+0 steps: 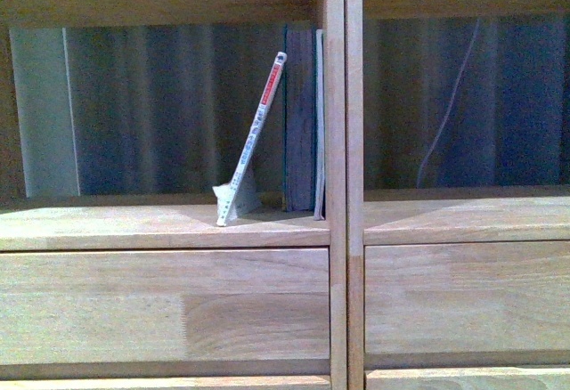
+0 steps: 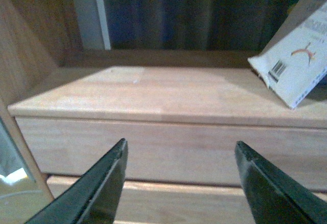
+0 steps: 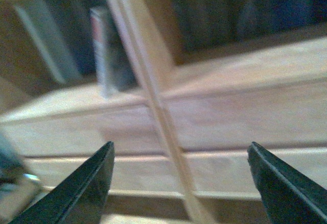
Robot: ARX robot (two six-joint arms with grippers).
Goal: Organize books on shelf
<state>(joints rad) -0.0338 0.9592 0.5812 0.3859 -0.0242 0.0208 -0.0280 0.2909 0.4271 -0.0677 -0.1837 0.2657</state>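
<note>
Books sit in the left column of the light-wood shelf (image 1: 337, 230), all in one open compartment above a plain front panel (image 1: 165, 305). Thick teal book (image 1: 300, 123) stands upright close to the central divider (image 1: 335, 96); slim pale book (image 1: 320, 123) stands between it and the divider, touching or nearly touching both. Thin white softcover (image 1: 254, 141) leans at a tilt, top edge against the teal book, foot out on the compartment floor, red marks near the top of its spine.

Right-hand compartment holds no books; dark curtain (image 1: 499, 96) shows through the open back.

Left gripper (image 2: 181, 155) hangs before the panel below the left compartment, jaws apart, nothing between them; a corner of the softcover shows nearby.

Right gripper (image 3: 181, 157) faces the divider, jaws apart and empty. That view is blurred; the upright books show only as rough shapes.
</note>
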